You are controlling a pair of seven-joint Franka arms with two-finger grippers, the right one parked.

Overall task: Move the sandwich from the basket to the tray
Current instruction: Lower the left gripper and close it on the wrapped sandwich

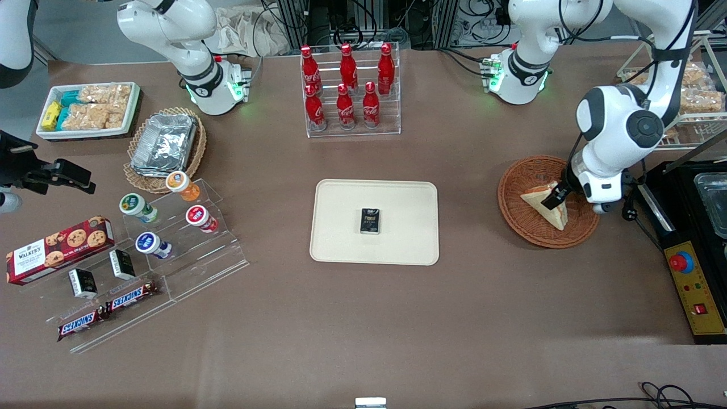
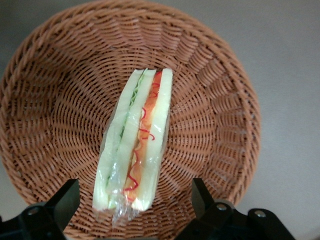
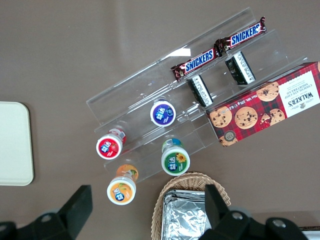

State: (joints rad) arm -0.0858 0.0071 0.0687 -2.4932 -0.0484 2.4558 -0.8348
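Sandwich (image 2: 137, 145), a clear-wrapped white-bread wedge (filling edge up), lies in your round reddish-brown wicker basket (image 2: 210, 75); your gripper (image 2: 131, 202) hangs wide apart, straddling it.

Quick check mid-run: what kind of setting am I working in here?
Likely a lab mock-up of a snack counter: cola bottles in an acrylic rack, chocolate bars on display steps, cabling at the table's edge. The gripper hangs open over the sandwich in the basket.
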